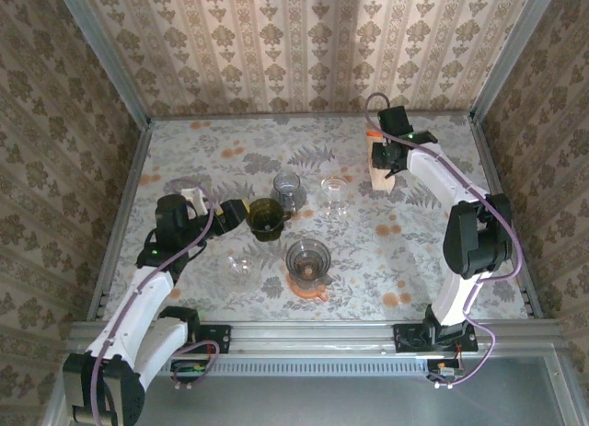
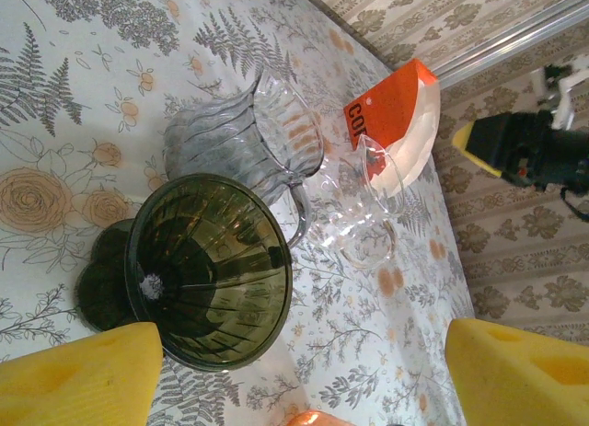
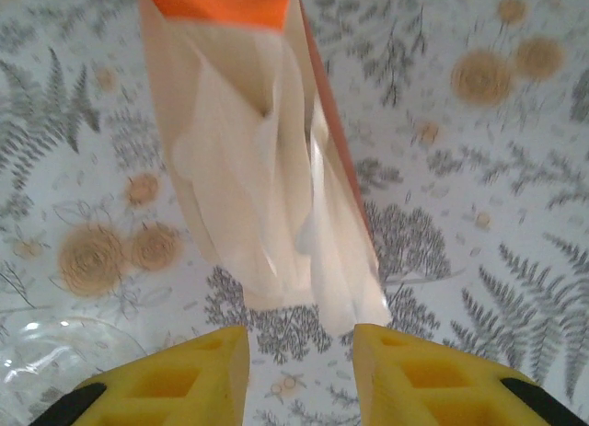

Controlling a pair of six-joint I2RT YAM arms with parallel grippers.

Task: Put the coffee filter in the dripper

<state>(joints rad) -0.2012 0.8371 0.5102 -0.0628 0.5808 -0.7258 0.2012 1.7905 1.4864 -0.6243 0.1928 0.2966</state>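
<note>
The coffee filters [image 3: 276,196] are a fanned white stack sticking out of the open end of an orange-topped packet [image 3: 216,1]. The packet lies on the bench [image 1: 414,260] near its far right corner [image 1: 379,164]. My right end effector [image 3: 301,339] hangs directly over that open end. Its two yellow fingers [image 3: 175,375] are part-way apart, and the tips of the filters reach down to just about the fingertips. Bench pattern shows through the gap between them, and as far as I can tell nothing is pinched there.

The green dripper [image 2: 210,270] stands upright well apart from the packet, toward the middle left of the bench [image 1: 265,218]. My left end effector [image 2: 304,352] is at it with the fingers spread wide and gripping nothing. One finger lies close against the dripper's rim, while the other is well clear of it.

Just beyond the green dripper stands a grey ribbed glass jug. A clear glass cup [image 2: 363,205] is beside that, between it and the packet.
</note>
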